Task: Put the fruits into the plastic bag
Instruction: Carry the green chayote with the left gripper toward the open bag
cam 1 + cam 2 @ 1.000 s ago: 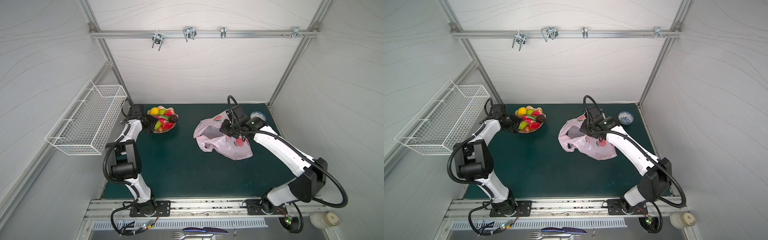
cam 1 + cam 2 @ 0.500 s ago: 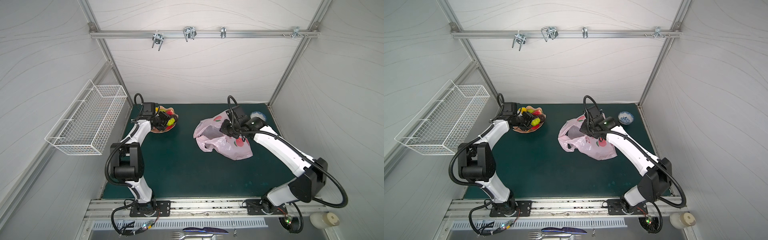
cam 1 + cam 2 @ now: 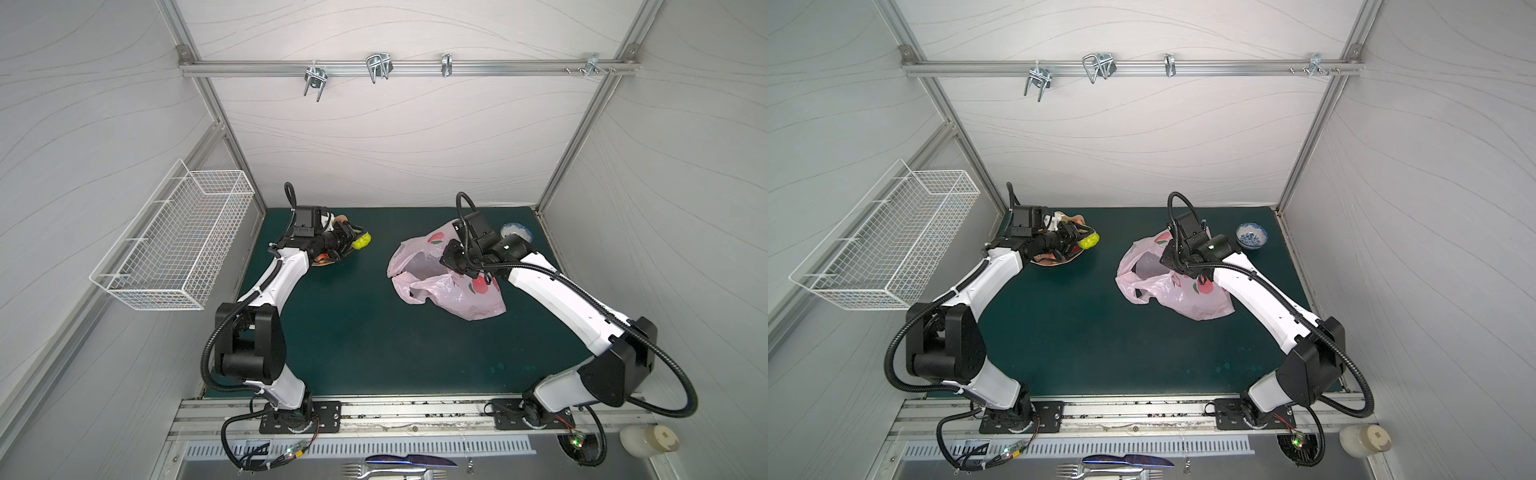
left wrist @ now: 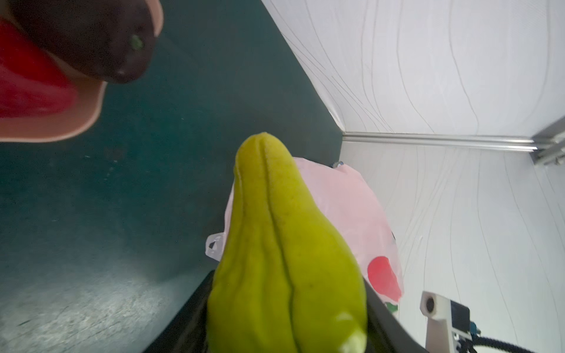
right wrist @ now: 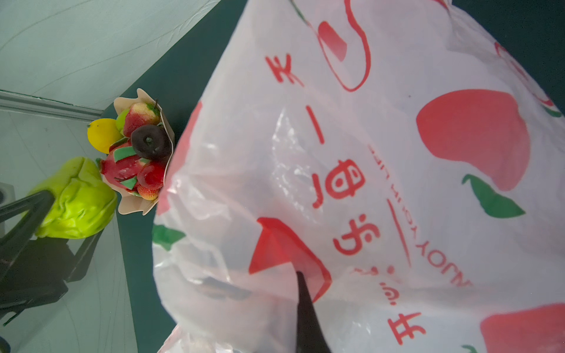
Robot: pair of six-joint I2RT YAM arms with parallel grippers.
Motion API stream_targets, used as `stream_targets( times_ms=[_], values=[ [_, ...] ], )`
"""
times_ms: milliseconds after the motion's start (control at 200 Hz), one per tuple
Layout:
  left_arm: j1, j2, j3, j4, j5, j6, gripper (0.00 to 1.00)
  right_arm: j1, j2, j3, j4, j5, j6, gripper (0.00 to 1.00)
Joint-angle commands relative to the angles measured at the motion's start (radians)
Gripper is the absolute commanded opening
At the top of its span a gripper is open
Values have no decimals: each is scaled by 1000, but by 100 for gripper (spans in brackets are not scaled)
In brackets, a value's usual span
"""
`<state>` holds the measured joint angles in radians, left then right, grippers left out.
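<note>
Left gripper point(image 3: 354, 242): clamped on a yellow-green pear point(image 3: 1089, 240). The fruit sticks out past the fingertips and is lifted clear of the peach scalloped dish point(image 5: 133, 207), just off its bag-side edge. In the left wrist view the pear points toward the plastic bag point(image 3: 453, 293). Judged step: carrying, with the pick made and the drop not yet made.

Right gripper point(image 3: 448, 259): pinched shut on the bag's upper rim. In the right wrist view one dark finger point(image 5: 307, 314) presses the printed film. Likely reason: a raised rim props the mouth open toward the dish, so the thin film does not slump shut. In both top views the mouth reads as a shadowed hollow. Whether any fruit lies inside — cannot tell.

In the dish, piled: lemon point(image 5: 102, 134), dark round fruit point(image 5: 151, 145), dragon fruit point(image 5: 120, 169) and red pieces.

Surface: flat dark green mat point(image 3: 353, 332). The dish sits at its far left corner and the bag right of centre, well apart. A small blue-and-white bowl point(image 3: 1251, 235) stands near the back wall, beside the right arm.

Room: pale wavy-patterned panels on an aluminium frame, a hook rail point(image 3: 374, 68) overhead — a white wire basket point(image 3: 178, 245) on the left wall.
</note>
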<state>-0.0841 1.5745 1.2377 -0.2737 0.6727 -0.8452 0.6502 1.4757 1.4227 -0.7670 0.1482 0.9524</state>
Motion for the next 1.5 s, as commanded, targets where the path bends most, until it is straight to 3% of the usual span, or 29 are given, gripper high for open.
stream_targets(
  times_ms=[0, 325, 795, 1496],
  values=[
    [-38, -48, -20, 66, 79, 67, 39, 3, -36, -13, -19, 14, 22, 0],
    [-159, -125, -86, 55, 120, 199, 37, 15, -43, -19, -34, 27, 35, 0],
    [-312, -131, -92, 33, 107, 288, 36, 28, -44, -32, -33, 30, 68, 0],
    [-475, -49, -135, -70, -52, 434, 32, 29, -61, -75, -3, 4, 151, 0]
  ],
)
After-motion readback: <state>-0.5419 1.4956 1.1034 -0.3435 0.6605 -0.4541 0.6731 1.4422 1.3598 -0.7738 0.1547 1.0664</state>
